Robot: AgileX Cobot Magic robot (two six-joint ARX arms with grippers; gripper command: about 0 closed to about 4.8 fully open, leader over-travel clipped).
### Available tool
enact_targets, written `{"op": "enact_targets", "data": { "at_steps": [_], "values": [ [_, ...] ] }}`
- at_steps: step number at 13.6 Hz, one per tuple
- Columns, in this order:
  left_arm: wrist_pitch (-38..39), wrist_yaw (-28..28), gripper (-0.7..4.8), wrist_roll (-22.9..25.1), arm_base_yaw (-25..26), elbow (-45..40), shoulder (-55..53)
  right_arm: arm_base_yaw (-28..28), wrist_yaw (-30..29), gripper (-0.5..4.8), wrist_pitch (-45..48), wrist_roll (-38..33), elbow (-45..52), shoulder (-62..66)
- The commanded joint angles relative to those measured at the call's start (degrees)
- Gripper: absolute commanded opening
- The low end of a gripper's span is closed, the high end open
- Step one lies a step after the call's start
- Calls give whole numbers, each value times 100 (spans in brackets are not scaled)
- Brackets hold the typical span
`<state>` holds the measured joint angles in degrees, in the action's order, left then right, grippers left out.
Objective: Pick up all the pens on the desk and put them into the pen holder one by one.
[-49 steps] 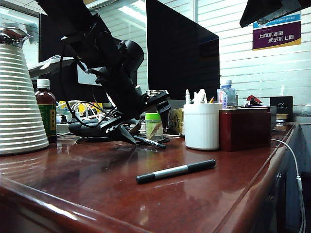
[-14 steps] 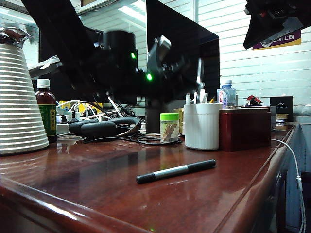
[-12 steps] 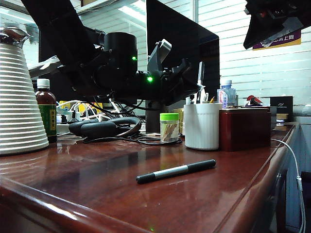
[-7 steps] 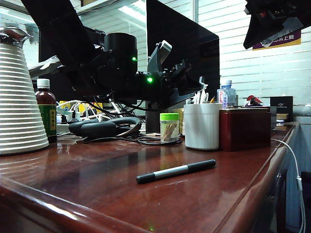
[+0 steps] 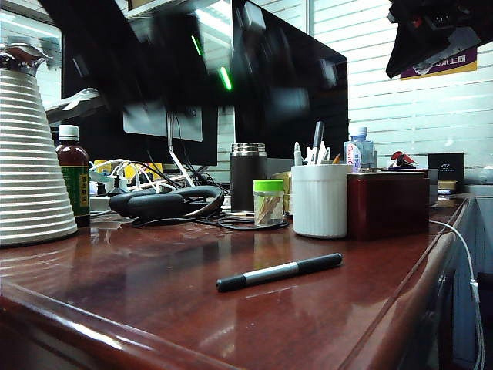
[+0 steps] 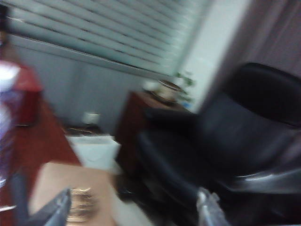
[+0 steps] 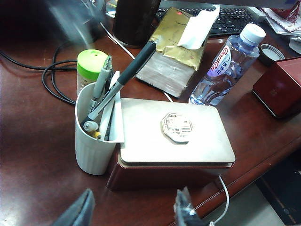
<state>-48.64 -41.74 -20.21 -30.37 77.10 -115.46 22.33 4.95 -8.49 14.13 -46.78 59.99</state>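
Note:
A grey-barrelled pen [image 5: 279, 272] with black ends lies on the reddish-brown desk [image 5: 154, 301] toward the front. Behind it stands the white ribbed pen holder [image 5: 320, 202], with several pens in it. A long black marker [image 7: 126, 74] leans out of the pen holder [image 7: 95, 143]. My left arm [image 5: 192, 54] is a dark blur high above the desk. My left gripper [image 6: 134, 214] is open and empty, facing an office chair. Over the desk edge beside the dark red box, my right gripper [image 7: 133, 212] hangs open with nothing between its fingers.
A dark red box [image 5: 387, 204] touches the holder's right side. A green-lidded jar [image 5: 268, 203], a steel-and-black flask [image 5: 247, 176], headphones and cables [image 5: 166, 204] sit behind. A ribbed white jug [image 5: 31, 169] and brown bottle [image 5: 74, 173] stand left. A water bottle [image 7: 225, 66] and tissue box [image 7: 174, 49] lie beyond the box.
My left gripper opened over the pen holder and let go of the pen, which now stands in the holder. The left arm then swung up and away. The right arm sank a little.

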Motion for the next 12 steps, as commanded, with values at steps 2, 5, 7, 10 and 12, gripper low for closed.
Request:
{"op": "enact_targets", "data": {
  "at_steps": [2, 5, 7, 10, 12],
  "values": [
    [5401, -332, 355, 1537, 133, 26, 1674, 0, 33, 230, -304, -44, -17, -31],
    [8717, 1690, 479, 3230, -195, 26, 1915, 0, 31, 229, -662, -92, -20, -50],
    [9291, 2612, 479, 3224, -575, 24, 1823, 0, 28, 230, -780, -92, -20, -131],
    [9138, 2653, 479, 3152, -1228, 24, 1790, 0, 2, 230, -844, -92, -26, -372],
    [9193, 2951, 479, 2907, -1633, 22, 1624, 0, -22, 230, -1080, -92, -26, -498]
  ]
}}
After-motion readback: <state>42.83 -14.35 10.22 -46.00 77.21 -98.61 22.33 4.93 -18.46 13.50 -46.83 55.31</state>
